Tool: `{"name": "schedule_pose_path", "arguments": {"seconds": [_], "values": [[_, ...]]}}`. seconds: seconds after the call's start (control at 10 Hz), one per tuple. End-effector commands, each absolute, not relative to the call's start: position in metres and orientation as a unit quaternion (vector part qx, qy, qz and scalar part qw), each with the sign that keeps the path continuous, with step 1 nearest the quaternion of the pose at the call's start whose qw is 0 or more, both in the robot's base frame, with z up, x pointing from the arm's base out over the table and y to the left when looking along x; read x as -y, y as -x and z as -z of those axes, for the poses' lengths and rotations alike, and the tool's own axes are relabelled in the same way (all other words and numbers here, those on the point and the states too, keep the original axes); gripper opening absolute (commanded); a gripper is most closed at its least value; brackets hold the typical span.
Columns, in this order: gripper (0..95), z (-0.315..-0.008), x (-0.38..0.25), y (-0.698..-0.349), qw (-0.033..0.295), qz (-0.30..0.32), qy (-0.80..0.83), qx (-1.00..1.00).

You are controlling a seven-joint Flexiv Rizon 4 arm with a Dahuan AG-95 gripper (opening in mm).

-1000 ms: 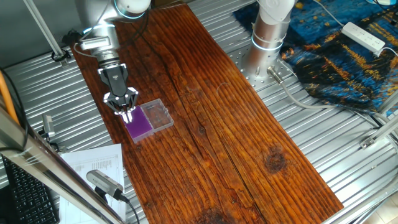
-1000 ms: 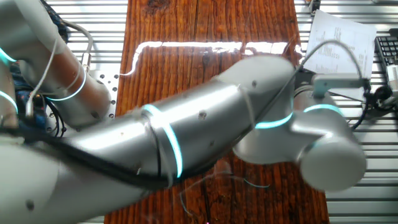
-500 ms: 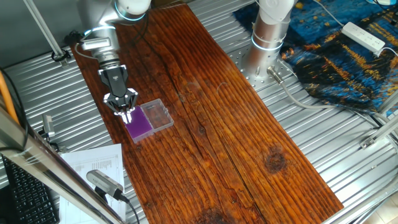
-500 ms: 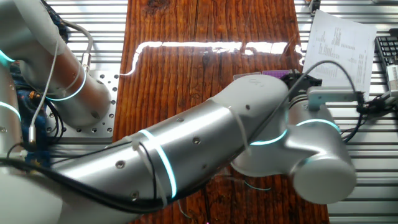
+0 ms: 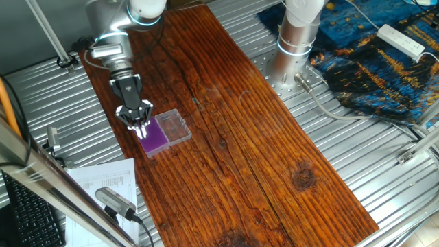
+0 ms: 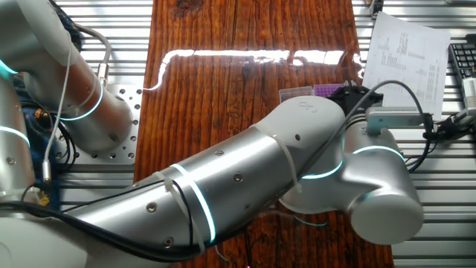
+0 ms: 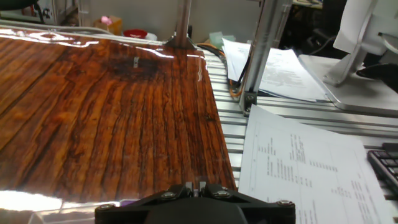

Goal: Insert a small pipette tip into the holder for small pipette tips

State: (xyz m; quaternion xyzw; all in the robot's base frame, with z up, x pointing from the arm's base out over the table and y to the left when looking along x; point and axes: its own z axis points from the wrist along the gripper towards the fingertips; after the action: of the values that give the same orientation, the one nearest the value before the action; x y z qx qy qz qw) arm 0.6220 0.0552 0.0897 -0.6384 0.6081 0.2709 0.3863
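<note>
The holder for small pipette tips [image 5: 157, 141] is a flat purple block on the wooden board's left side, joined to a clear plastic box [image 5: 174, 125]. My gripper [image 5: 141, 126] points down over the block's far-left corner. Its fingers are closed on the small pipette tip [image 5: 143, 131], a pale speck at their ends just above the purple surface. In the other fixed view the arm hides most of this, leaving a strip of the holder [image 6: 328, 89] beside the black gripper [image 6: 351, 95]. In the hand view the fingertips [image 7: 188, 186] stand nearly together at the bottom edge.
Printed papers [image 5: 103, 182] lie off the board's edge, right of the gripper [image 7: 298, 162] in the hand view. An aluminium post [image 7: 264, 50] and a keyboard [image 6: 462, 56] stand close by. Another arm's base [image 5: 298, 34] is at the back.
The gripper has shifted slightly down and toward the purple block. In the other fixed view the arm has swung lower, uncovering only a strip of the holder and the clear box.
</note>
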Motion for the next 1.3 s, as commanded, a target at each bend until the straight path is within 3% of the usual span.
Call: {"name": "schedule_pose_path", "arguments": {"seconds": [0.1,1.3], "values": [[0.0,-0.088,-0.056,-0.622,0.384,-0.278,0.646,-0.598],[0.0,-0.067,-0.066,-0.611,0.404,-0.278,0.65,-0.581]]}}
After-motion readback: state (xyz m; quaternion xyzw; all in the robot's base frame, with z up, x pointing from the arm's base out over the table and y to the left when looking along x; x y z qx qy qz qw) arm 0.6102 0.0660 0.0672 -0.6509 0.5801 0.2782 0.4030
